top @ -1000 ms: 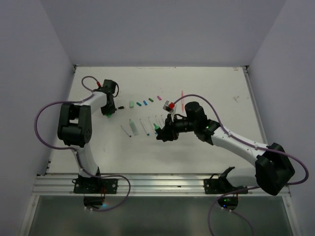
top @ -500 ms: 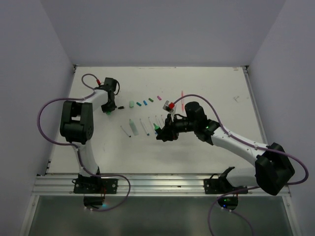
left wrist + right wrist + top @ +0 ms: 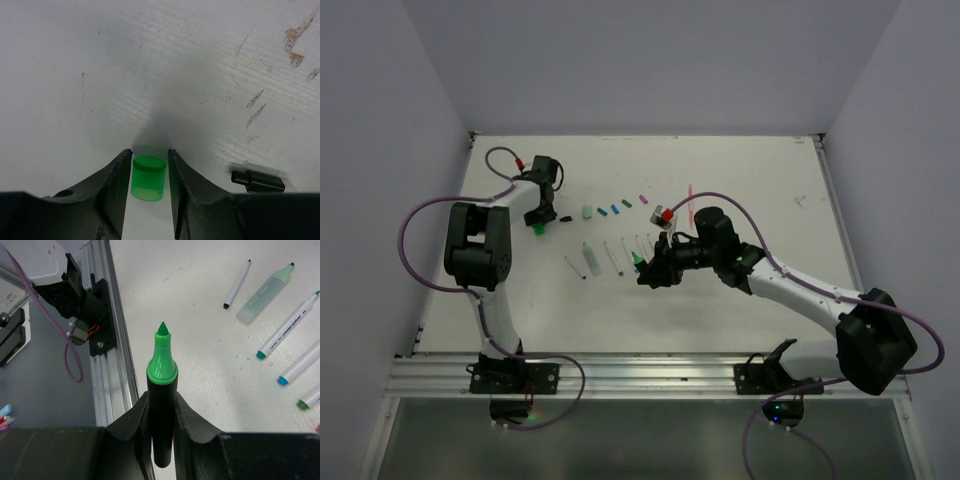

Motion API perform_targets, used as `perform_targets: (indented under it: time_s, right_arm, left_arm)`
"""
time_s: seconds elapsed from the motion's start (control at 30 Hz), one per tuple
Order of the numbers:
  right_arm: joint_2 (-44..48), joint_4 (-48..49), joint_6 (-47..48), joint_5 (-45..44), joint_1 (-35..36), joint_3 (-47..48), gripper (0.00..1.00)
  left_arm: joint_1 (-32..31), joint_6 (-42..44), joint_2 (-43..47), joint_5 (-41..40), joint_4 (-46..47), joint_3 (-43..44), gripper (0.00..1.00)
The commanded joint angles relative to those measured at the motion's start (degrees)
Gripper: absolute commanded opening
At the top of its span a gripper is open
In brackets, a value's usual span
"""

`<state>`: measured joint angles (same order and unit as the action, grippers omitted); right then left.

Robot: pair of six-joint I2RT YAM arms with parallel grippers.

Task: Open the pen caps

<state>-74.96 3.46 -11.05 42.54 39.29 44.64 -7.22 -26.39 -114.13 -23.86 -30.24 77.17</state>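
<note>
My left gripper point(image 3: 538, 217) sits at the back left, its jaws slightly apart around a bright green cap point(image 3: 148, 178) that stands on the table; the cap also shows in the top view point(image 3: 537, 228). A black cap point(image 3: 257, 181) lies just to its right. The pale green point(image 3: 588, 211), blue point(image 3: 603, 212), teal point(image 3: 614, 209), dark green point(image 3: 627, 203) and magenta point(image 3: 643, 198) caps lie in a row. My right gripper point(image 3: 161, 397) is shut on the uncapped black highlighter body point(image 3: 162, 390), held above the table with its green tip pointing away.
Several uncapped pens lie side by side in the middle of the table: a thin white one point(image 3: 237, 284), a pale green highlighter point(image 3: 265, 294) and a teal-tipped one point(image 3: 288, 326). The small red and white thing behind my right gripper is its own wrist camera and cable plug. The aluminium rail point(image 3: 110, 340) runs along the near edge.
My left gripper has opened a little around the bright green cap, which now stands on the table. The right arm holds still with the highlighter.
</note>
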Motion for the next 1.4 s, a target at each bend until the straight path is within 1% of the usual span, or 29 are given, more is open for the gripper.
perform_targets:
  time_s: [0.0,0.03,0.07,0.1,0.17,0.2,0.27,0.3,0.33,0.37,0.4,0.43,0.5,0.53,0.6,0.63,0.67,0.7,0.73,0.77,0.87,0.9,0.93,0.97,1.0,1.03,1.13,1.2,1.37]
  right_arm:
    - [-0.1,1.5,0.5,-0.3,0.0,-0.1,0.00]
    - [-0.1,1.4,0.4,-0.3,0.0,0.0,0.00]
    - [-0.1,1.4,0.4,-0.3,0.0,0.0,0.00]
    - [-0.1,1.3,0.6,-0.3,0.0,0.0,0.00]
    - [0.0,1.1,0.6,-0.2,0.0,0.1,0.00]
    - [-0.1,1.1,0.7,-0.2,0.0,0.1,0.00]
    - [-0.1,0.1,1.0,-0.8,0.0,0.9,0.00]
    - [-0.4,-0.6,1.3,-1.1,0.2,1.3,0.00]
    - [-0.5,-0.9,0.9,-1.6,0.3,1.8,0.00]
    - [-0.9,-1.4,0.4,-3.2,0.9,2.5,0.00]
    - [-1.2,-1.4,0.2,-4.0,1.4,2.5,0.00]
    - [-1.9,-1.4,-0.1,-4.9,2.0,3.2,0.00]
    - [-3.1,-1.2,-2.4,-7.4,4.6,4.4,0.00]
    - [-5.3,-0.8,-3.2,-10.1,5.7,6.0,0.00]
    - [-8.0,-0.6,-5.7,-12.6,8.9,8.0,0.00]
    - [-9.5,-0.4,-6.5,-13.4,9.7,10.3,0.00]
    - [-12.6,-0.2,-8.3,-15.2,11.1,11.5,0.01]
    - [-14.0,0.0,-9.2,-16.3,11.9,12.7,0.02]
    - [-15.4,1.0,-10.0,-17.2,12.5,14.9,0.02]
    - [-18.3,1.5,-11.4,-19.1,13.7,16.1,0.03]
    - [-23.0,3.2,-14.1,-20.9,15.9,21.1,0.06]
    - [-26.8,3.1,-14.8,-22.5,16.4,22.6,0.07]
    - [-28.7,3.0,-15.5,-23.1,16.9,25.5,0.07]
    - [-30.4,3.0,-17.1,-23.9,17.6,26.9,0.07]
    - [-34.3,2.9,-17.7,-25.4,17.9,28.2,0.07]
    - [-35.9,2.7,-18.2,-25.9,18.2,31.1,0.08]
    - [-42.6,2.3,-18.9,-26.9,19.1,36.6,0.08]
    - [-46.4,2.7,-19.7,-27.1,19.8,38.7,0.10]
    - [-51.1,6.2,-22.1,-29.2,20.0,41.9,0.12]
  left_arm:
    - [0.3,-0.9,-1.6,-0.6,1.8,0.9,0.41]
    - [0.3,-1.0,-1.3,-0.4,1.9,0.9,0.45]
    - [0.3,-1.0,-1.1,-0.3,1.9,0.9,0.46]
    - [0.3,-1.0,-0.9,-0.2,1.9,0.9,0.49]
    - [0.3,-1.0,0.0,-0.3,1.8,1.0,0.50]
    - [0.3,-1.1,0.3,-0.4,1.7,1.1,0.55]
    - [0.3,-1.1,1.8,-0.4,0.9,1.4,0.59]
    - [0.3,-1.1,2.4,-0.4,0.6,1.6,0.65]
    - [0.4,-1.1,4.2,-0.1,0.3,1.8,0.66]
    - [0.4,-0.9,6.8,0.0,0.3,2.2,0.69]
    - [0.4,-0.9,6.8,0.0,0.3,2.2,0.73]
    - [0.4,-0.7,9.9,-0.1,-0.1,2.6,0.77]
    - [0.5,-0.2,13.1,-0.1,-0.6,3.5,0.84]
    - [0.5,0.1,16.4,-0.1,-1.2,4.0,0.86]
    - [0.6,1.1,19.9,0.0,-1.7,5.0,0.93]
    - [0.6,1.4,23.5,0.0,-1.9,5.1,0.96]
    - [0.6,2.0,25.4,-0.2,-2.0,4.8,0.99]
    - [0.5,2.6,27.3,-0.4,-2.0,4.2,1.00]
    - [0.6,3.2,31.1,-0.9,-1.6,3.5,1.00]
    - [0.7,4.3,33.2,-1.3,-1.2,2.7,1.00]
    - [0.7,6.7,41.3,-1.3,2.5,-3.8,1.00]
    - [0.7,7.1,43.3,-0.5,4.5,-7.2,1.00]
    - [0.7,7.5,46.7,-0.1,5.1,-9.0,1.00]
    - [0.7,7.6,48.2,0.1,5.4,-10.4,1.00]
    - [0.6,7.6,49.6,0.0,5.7,-11.8,1.00]
    - [0.7,7.7,52.2,-0.5,6.1,-14.9,1.00]
    - [0.7,8.2,56.8,-3.4,9.0,-21.3,1.00]
    - [0.8,8.6,58.7,-3.2,10.7,-23.8,1.00]
    - [1.0,8.9,58.7,-1.7,10.6,-23.7,1.00]
